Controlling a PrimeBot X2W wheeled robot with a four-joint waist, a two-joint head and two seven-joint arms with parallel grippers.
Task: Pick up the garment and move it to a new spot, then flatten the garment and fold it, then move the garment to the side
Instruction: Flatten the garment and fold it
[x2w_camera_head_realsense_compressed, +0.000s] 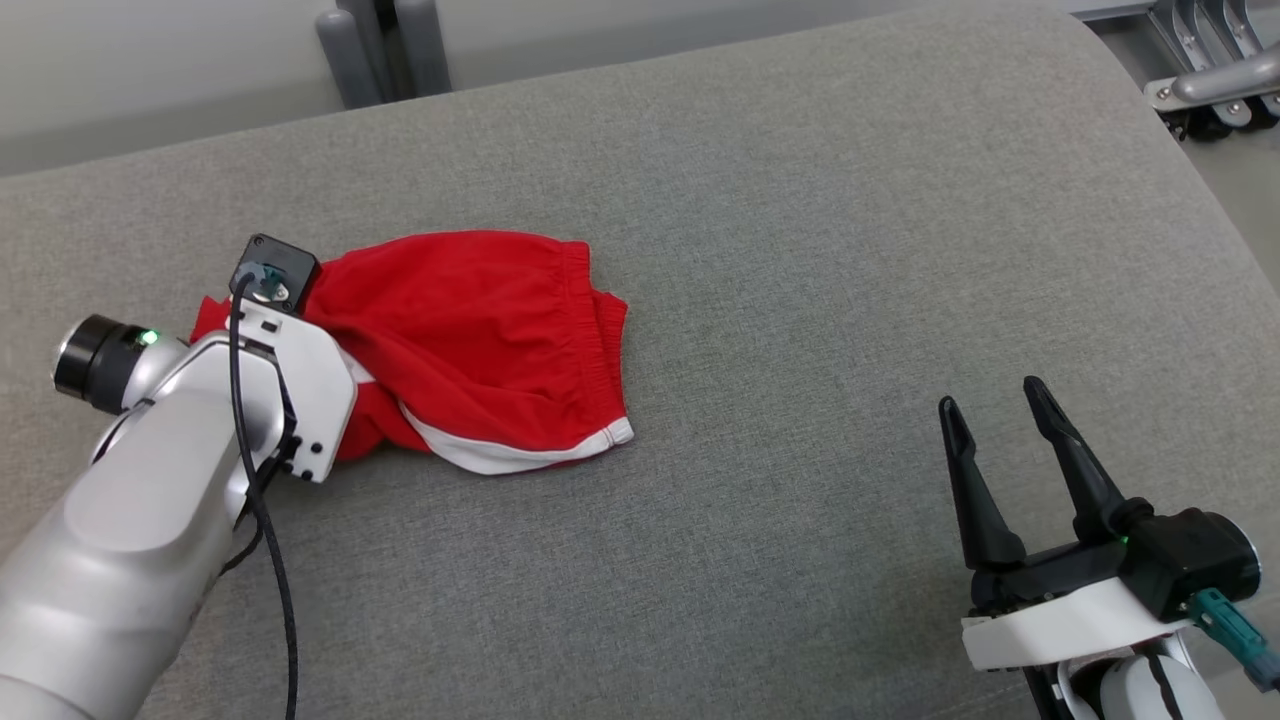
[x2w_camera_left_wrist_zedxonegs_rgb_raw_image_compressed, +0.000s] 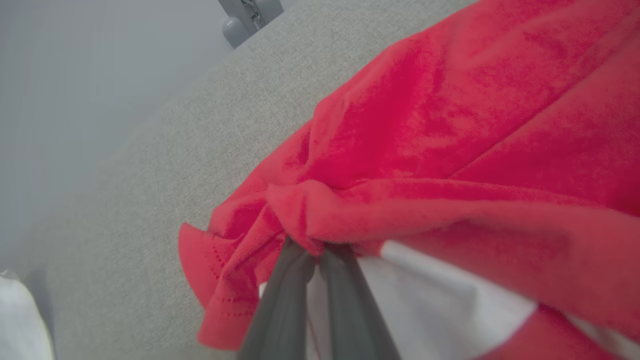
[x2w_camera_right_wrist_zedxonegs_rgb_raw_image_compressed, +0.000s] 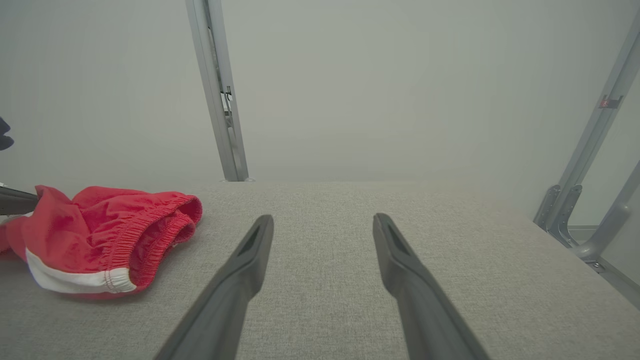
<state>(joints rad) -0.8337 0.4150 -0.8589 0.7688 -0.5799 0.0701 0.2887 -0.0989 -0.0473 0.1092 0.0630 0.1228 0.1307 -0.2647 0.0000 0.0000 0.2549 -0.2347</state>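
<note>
Left wrist view: left jaws pinched shut on bunched red shorts (x2w_camera_left_wrist_zedxonegs_rgb_raw_image_compressed: 450, 150) | head view: left wrist (x2w_camera_head_realsense_compressed: 290, 390) hid that grip | right jaws wide apart, empty

No text, label, brand or number can be read. A red tag (x2w_camera_right_wrist_zedxonegs_rgb_raw_image_compressed: 606, 103) on a metal strut (x2w_camera_right_wrist_zedxonegs_rgb_raw_image_compressed: 590, 145), up and right of the right pincer (x2w_camera_right_wrist_zedxonegs_rgb_raw_image_compressed: 323, 217), is too small to read.
</note>
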